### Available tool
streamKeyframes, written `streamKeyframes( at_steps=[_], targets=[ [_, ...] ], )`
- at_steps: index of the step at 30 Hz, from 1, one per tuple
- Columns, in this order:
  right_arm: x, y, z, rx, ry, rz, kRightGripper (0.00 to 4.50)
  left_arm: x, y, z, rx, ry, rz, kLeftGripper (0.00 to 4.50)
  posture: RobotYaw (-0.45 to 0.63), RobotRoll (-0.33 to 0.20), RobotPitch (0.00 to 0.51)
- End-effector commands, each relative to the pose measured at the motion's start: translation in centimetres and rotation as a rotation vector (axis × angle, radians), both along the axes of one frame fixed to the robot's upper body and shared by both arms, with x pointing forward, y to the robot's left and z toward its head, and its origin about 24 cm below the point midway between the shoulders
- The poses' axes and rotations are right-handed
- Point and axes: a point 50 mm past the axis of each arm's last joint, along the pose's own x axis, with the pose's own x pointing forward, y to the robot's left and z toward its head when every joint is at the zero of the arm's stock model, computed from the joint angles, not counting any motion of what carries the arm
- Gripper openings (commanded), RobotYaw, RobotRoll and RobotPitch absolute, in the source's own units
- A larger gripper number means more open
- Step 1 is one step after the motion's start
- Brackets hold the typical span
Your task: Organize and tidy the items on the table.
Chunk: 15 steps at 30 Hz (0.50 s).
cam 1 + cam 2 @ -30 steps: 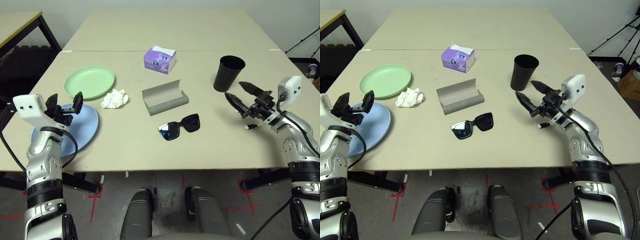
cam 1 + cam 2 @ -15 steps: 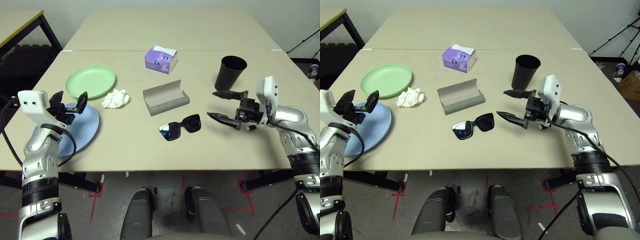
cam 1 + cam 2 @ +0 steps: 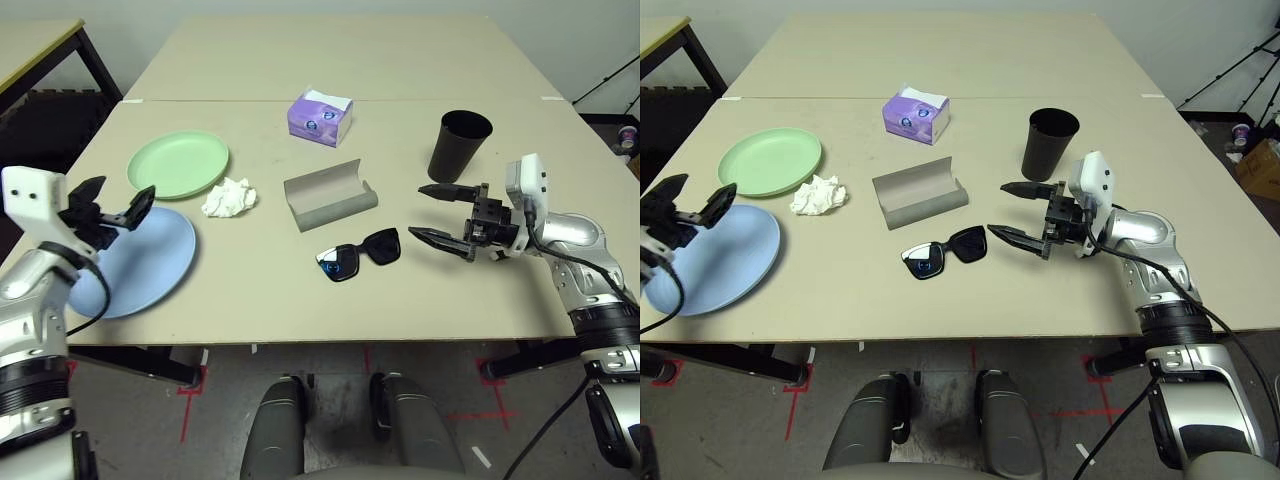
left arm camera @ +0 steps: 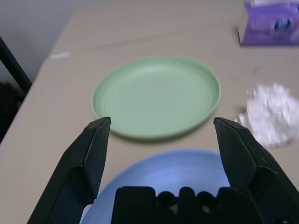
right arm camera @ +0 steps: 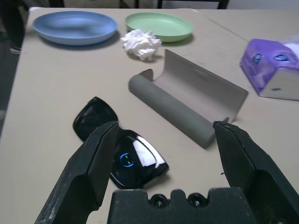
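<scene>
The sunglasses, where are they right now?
The black sunglasses lie near the table's front middle, just in front of the open grey glasses case, with the right pincer open beside them.

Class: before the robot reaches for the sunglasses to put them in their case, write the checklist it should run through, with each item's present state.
1. Right gripper open: ok.
2. Right gripper aimed at the black sunglasses, with a gap between them: ok.
3. Sunglasses lie free of other things on the table: ok.
4. Grey glasses case open and empty: ok.
5. Left gripper open, away over the light blue plate: ok.
6. Sunglasses' arms folded: cannot tell.
</scene>
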Motion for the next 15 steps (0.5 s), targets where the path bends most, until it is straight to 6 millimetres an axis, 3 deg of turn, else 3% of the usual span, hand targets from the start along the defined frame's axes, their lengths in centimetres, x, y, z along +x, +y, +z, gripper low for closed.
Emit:
streamKeyframes(
  at_steps=[1,15],
  targets=[
    [-0.6,0.3,0.1,-0.047,0.001,0.066,4.46,-1.0,1.7,-0.5,0.004,0.090,0.003,4.50,-0.01,0.000,0.135],
    [-0.9,0.8,0.2,-0.047,-0.004,0.079,4.46,-2.4,5.7,0.1,-0.010,0.180,0.143,4.50,-0.02,0.000,0.142]
  ],
)
